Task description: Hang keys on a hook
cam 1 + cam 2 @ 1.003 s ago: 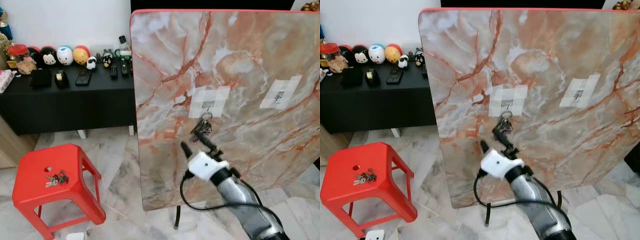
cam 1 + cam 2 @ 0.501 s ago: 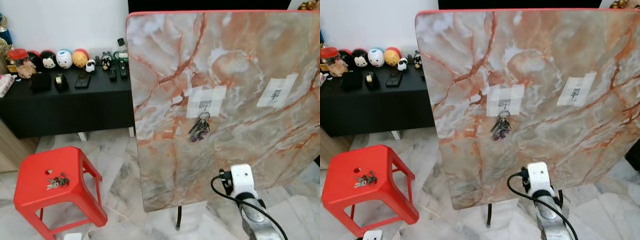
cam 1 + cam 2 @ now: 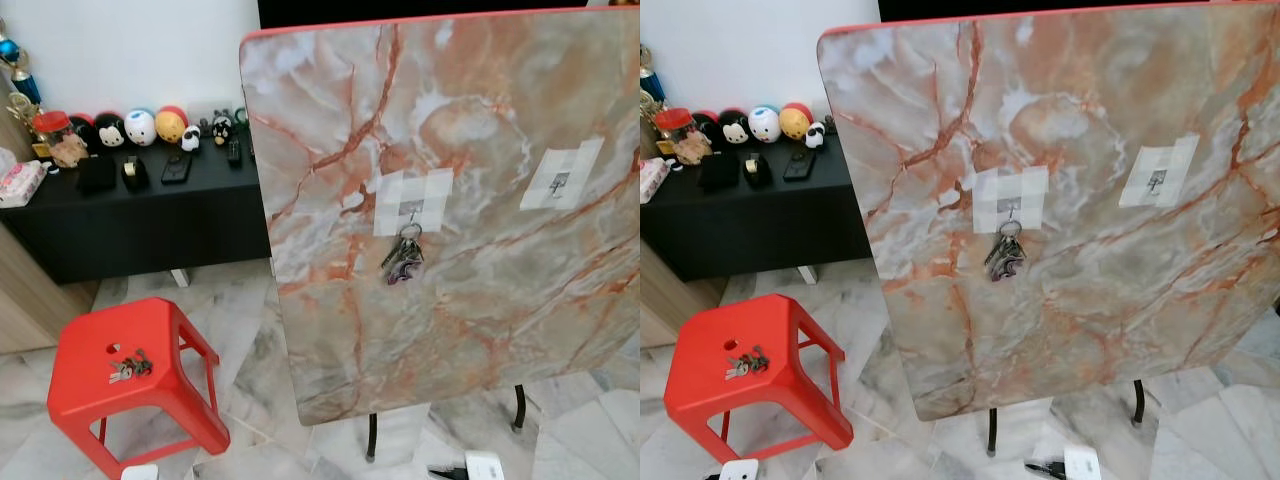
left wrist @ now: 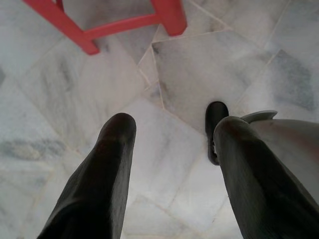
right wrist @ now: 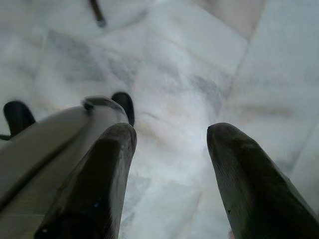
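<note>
A bunch of keys (image 3: 403, 258) hangs from the small hook (image 3: 410, 209) on a taped patch of the upright marble-patterned board (image 3: 470, 120). A second taped hook (image 3: 559, 183) to its right is bare. Another bunch of keys (image 3: 127, 366) lies on the red stool (image 3: 75, 400). My right arm hangs low; its white wrist housing (image 3: 483, 466) peeks in at the bottom edge. My right gripper (image 5: 172, 132) is open and points at the marble floor. My left gripper (image 4: 172, 127) is open too, over the floor by the stool's legs (image 4: 167, 15).
A black sideboard (image 3: 130, 215) with round toy figures (image 3: 140, 127) and small items stands against the white wall at the left. The board rests on thin black legs (image 3: 371, 450). Marble floor tiles (image 3: 240, 340) lie between stool and board.
My right arm has dropped from just below the hanging keys to the bottom edge of the view. The keys stay on the hook. The camera has shifted slightly.
</note>
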Robot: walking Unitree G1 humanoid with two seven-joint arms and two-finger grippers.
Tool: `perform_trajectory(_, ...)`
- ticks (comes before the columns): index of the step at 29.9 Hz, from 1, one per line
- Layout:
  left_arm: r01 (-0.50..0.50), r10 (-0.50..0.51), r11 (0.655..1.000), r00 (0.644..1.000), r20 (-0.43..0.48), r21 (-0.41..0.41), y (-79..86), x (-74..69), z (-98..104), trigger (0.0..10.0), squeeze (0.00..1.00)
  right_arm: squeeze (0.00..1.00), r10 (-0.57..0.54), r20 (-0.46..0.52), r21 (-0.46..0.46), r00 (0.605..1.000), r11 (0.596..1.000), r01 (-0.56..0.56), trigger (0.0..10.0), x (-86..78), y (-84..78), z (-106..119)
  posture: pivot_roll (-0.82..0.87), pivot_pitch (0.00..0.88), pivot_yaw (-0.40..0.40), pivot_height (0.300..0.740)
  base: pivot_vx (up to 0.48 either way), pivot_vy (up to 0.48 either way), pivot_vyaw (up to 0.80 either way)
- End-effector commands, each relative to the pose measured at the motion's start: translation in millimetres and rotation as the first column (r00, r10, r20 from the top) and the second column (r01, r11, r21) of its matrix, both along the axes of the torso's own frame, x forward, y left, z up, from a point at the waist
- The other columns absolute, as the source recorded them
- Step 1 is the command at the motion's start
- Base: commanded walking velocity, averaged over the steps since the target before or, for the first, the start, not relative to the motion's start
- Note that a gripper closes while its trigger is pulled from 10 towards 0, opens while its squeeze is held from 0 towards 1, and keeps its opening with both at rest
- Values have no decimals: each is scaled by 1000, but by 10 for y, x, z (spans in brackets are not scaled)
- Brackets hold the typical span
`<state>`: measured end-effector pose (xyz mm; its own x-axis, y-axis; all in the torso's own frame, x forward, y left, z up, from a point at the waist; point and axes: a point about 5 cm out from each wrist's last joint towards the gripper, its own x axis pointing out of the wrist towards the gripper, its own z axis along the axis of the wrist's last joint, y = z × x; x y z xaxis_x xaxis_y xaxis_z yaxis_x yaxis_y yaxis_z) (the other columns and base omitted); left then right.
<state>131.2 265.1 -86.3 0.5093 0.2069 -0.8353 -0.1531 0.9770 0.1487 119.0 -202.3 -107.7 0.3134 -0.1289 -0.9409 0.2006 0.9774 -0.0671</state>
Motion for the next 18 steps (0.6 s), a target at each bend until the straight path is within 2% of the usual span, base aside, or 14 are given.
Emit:
perform_trajectory(1, -13, 13, 1000, 1000, -3, -2, -2, -29, -11, 10000, 0, 0, -12, 88, 20, 996, 1000, 10, 10000, 215, 30, 67, -22, 0, -2, 740, 0, 0, 0)
perform_trajectory(9, -12, 12, 1000, 1000, -4, -13, -8, -17, -9, 10000, 0, 0, 14, 115, 24, 993, 1000, -17, 10000, 372, 60, 115, -34, 0, -6, 740, 0, 0, 0)
perform_trajectory(18, -16, 16, 1000, 1000, -5, -23, -10, -4, -7, 10000, 0, 0, 33, 116, 21, 993, 999, -35, 10000, 379, 84, 113, -39, 0, 0, 740, 0, 0, 0)
